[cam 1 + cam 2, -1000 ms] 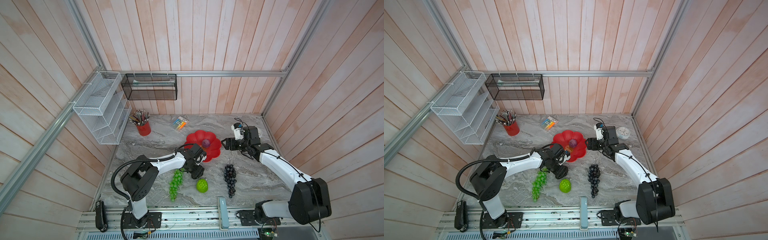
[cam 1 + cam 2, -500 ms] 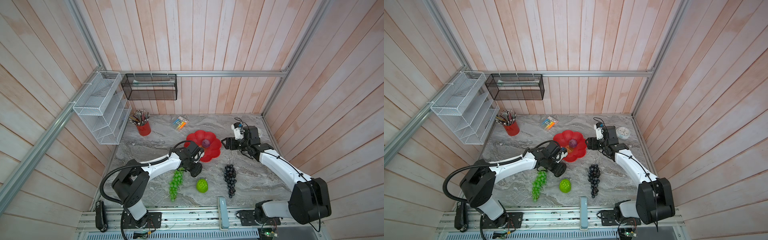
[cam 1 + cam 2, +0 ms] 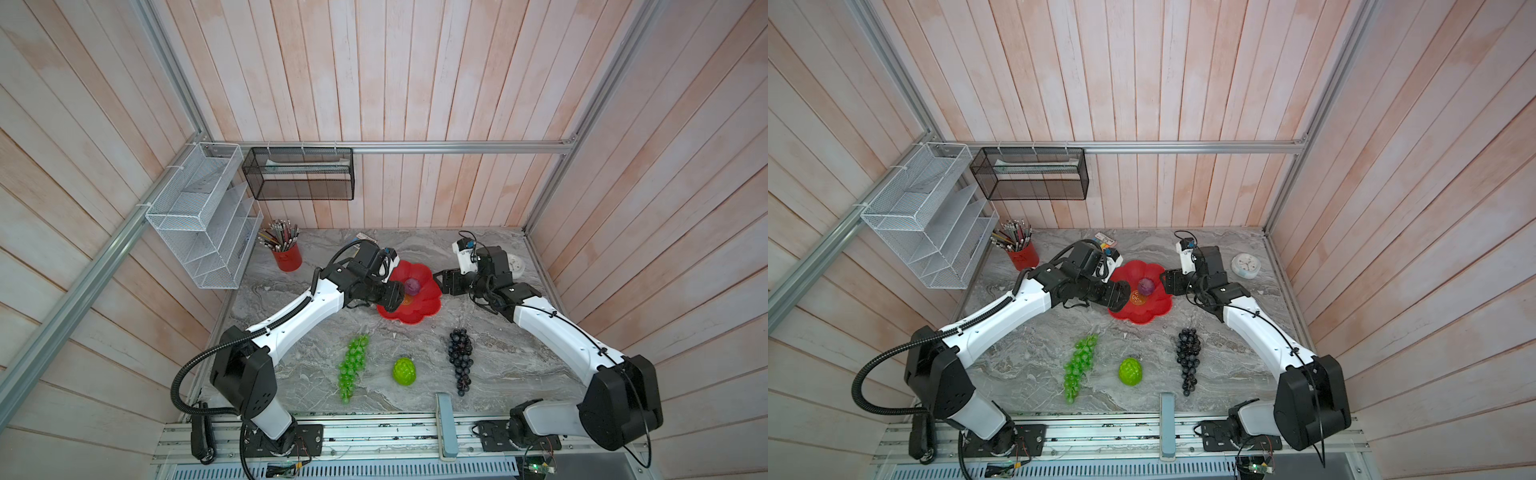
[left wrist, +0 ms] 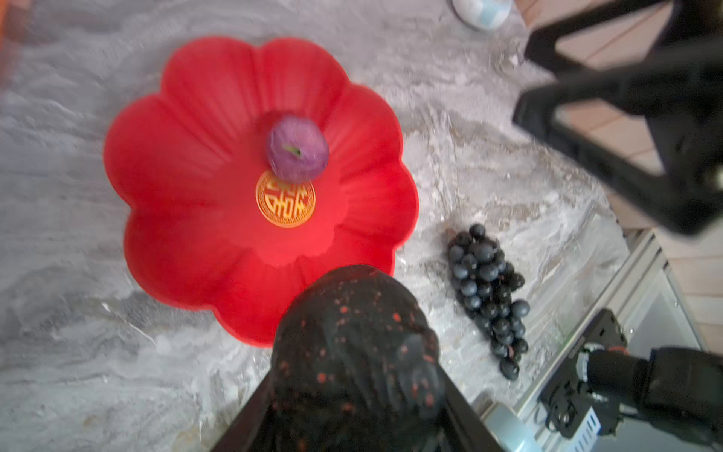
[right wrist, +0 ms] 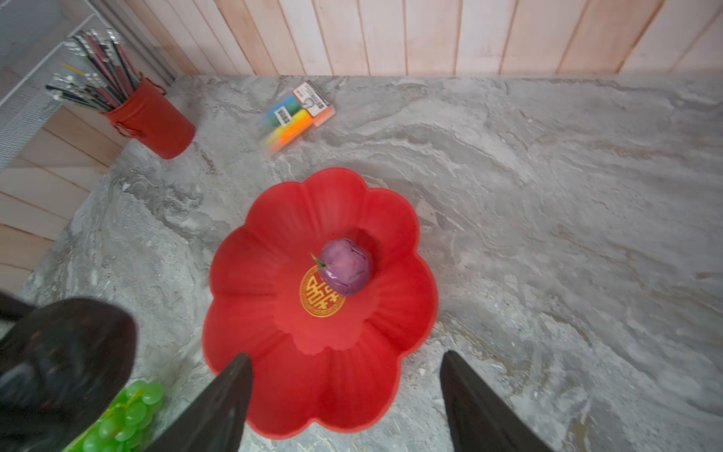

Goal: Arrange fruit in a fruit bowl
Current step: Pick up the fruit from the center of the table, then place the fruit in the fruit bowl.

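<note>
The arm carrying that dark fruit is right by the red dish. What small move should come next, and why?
Probably ease the left end effector a little further in over the fruit bowl before lowering. It grips the avocado just at the rim, where a release might spill it onto the table. The small purple fruit sits beyond the gold emblem, leaving bare dish nearer.

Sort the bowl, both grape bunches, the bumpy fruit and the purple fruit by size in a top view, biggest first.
Red bowl
Green grapes and dark grapes: look about alike
Bumpy fruit
Purple fruit
</note>
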Controlling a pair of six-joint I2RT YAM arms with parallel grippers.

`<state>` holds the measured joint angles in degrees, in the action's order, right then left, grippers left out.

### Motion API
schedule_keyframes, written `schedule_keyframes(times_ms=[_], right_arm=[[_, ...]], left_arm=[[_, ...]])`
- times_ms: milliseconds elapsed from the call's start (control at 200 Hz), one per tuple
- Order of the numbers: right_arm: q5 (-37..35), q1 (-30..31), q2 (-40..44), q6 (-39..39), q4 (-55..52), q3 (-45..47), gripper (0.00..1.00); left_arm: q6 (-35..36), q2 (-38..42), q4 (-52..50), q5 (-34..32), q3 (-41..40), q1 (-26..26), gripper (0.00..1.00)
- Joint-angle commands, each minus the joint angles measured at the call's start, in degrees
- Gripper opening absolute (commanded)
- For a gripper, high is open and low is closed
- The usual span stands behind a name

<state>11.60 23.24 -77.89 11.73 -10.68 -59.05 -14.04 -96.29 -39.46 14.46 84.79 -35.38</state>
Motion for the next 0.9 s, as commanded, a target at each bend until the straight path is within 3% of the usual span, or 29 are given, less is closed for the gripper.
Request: schedule_keyframes(times_ms=[0,200,400,895], right_arm=[[-2.3,1.4,1.2,-0.8,-1.0,-1.0,0.77],[-2.5,2.3,2.8,-0.1,-1.0,2.5,0.77],[-2.7,2.3,3.6,0.5,-0.3,5.2,0.78],[-1.9,2.2,1.9,0.6,0.2,6.0,0.78]], left_arm=[[-1.5,-6.9,0.7,-0.3,5.9,2.3,0.36],[-1.8,-20.1,0.8,-0.6,17.4,6.2,0.33],[-0.9,-29.0,1.2,-0.1,24.4,6.6,0.31],[-3.4,-32.0,6.9,-0.6,19.5,4.9,0.33]])
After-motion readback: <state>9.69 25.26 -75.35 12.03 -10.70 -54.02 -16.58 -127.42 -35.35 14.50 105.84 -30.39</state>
